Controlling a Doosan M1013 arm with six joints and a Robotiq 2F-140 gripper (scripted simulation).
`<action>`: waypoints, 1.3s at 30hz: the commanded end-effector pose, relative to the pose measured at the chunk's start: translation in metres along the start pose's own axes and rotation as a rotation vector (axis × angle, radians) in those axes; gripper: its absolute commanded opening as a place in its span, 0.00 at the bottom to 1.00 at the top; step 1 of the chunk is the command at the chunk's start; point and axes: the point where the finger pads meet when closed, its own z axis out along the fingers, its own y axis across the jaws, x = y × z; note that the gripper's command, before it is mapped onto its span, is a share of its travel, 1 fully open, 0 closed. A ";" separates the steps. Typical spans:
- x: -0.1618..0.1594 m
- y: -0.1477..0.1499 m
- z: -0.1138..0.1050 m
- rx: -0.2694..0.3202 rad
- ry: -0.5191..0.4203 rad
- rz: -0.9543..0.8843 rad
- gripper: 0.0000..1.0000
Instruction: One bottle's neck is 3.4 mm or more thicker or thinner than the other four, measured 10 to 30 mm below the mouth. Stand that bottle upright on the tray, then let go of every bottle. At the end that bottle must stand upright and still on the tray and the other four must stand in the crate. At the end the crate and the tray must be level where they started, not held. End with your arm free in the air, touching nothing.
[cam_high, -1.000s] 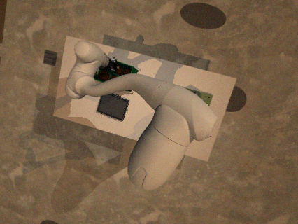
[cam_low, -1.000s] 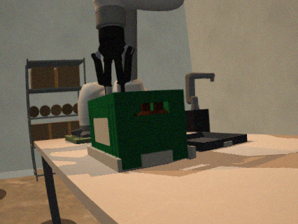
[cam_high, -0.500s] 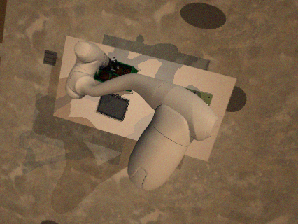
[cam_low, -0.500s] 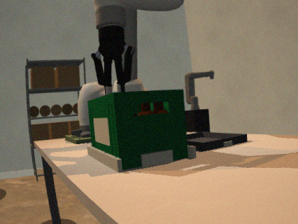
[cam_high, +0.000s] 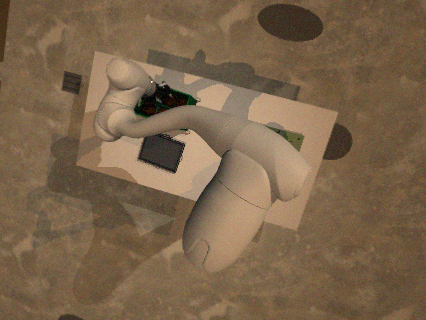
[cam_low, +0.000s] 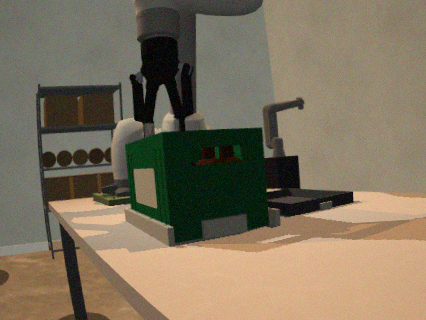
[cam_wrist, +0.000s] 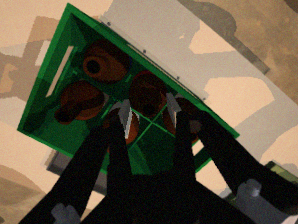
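The green crate (cam_wrist: 115, 100) stands on the table's left part and holds several brown bottles. One bottle (cam_wrist: 102, 62) is at the far corner, another (cam_wrist: 80, 100) beside it. My gripper (cam_wrist: 148, 104) hangs over the crate, open, with a fingertip on each side of the top of a third brown bottle (cam_wrist: 147, 95), not clamping it. In the side view the gripper (cam_low: 162, 127) has its fingertips at the rim of the crate (cam_low: 195, 182). The dark tray (cam_high: 161, 152) lies flat beside the crate (cam_high: 164, 106) and also shows in the side view (cam_low: 307, 200).
A flat green pad (cam_high: 292, 137) lies at the table's far end. A black box (cam_low: 282, 172) with a small grey robot arm on it stands behind the tray. A shelf rack (cam_low: 75, 145) stands off the table. My arm spans the table's middle.
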 end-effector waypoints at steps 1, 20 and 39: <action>0.000 0.000 0.000 0.000 0.000 0.000 0.38; 0.000 0.000 0.000 0.000 0.000 0.000 0.38; 0.000 0.000 -0.005 0.000 0.000 0.000 0.38</action>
